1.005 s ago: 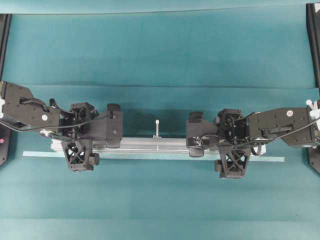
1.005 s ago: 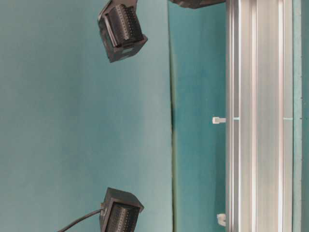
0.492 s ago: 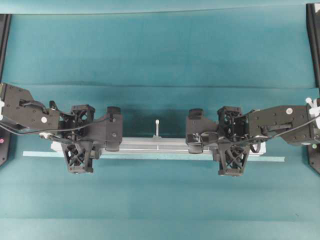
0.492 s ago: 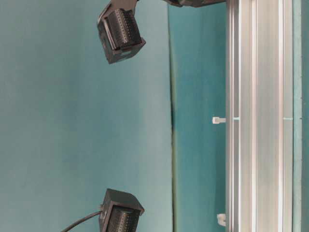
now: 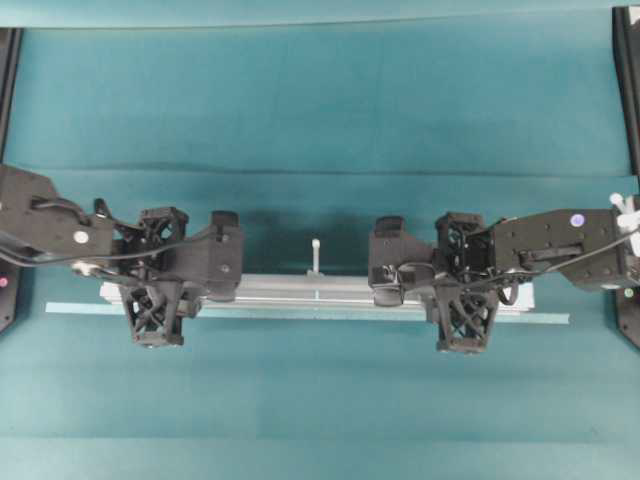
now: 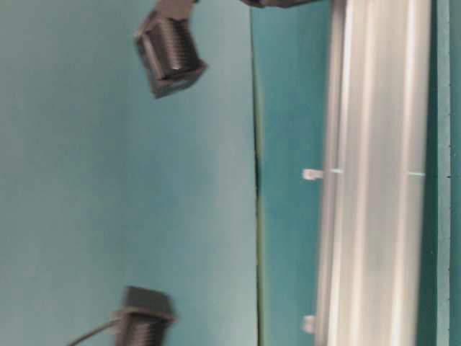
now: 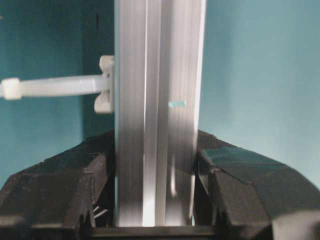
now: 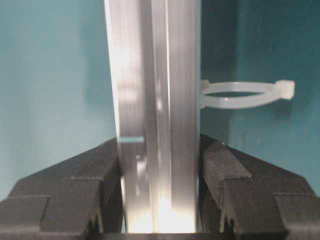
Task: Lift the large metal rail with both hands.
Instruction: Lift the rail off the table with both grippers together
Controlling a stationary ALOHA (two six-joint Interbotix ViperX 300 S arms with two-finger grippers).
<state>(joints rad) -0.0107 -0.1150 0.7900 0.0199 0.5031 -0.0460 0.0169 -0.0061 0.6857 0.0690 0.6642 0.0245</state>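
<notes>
Two hands: both mine, both clamped on the large metal rail (image 5: 310, 291), one per end.
Left hand (image 5: 157, 285): jaws closed across rail near its left end; wrist view shows a finger (image 7: 65, 192) pressed on each side of the bar, no gap.
Right hand (image 5: 462, 288): same grip near the right end; wrist view shows fingers (image 8: 75, 192) flush against both long sides.
Rail: runs left–right across the desk (image 5: 320, 110) in overhead view, spanning betw. my two hands. Silver, lengthwise grooves visible in both wrist views.
Rail vs desk: table-level view is blurred; can't tell for sure if it's clear of the surface.
Pale-blue strip (image 5: 545, 318): thin, flat, lies along the rail's near edge, sticks out past both rail ends; flat on the desk.
White peg (image 5: 316, 256): mid-rail, on the far edge, pointing away from the strip.
Other white bits: left wrist view shows a straight white tie (image 7: 55, 87) off the rail's side; right wrist view shows a looped one (image 8: 242, 95).
Desk cover: teal cloth, w/ a crease running across above the rail.
</notes>
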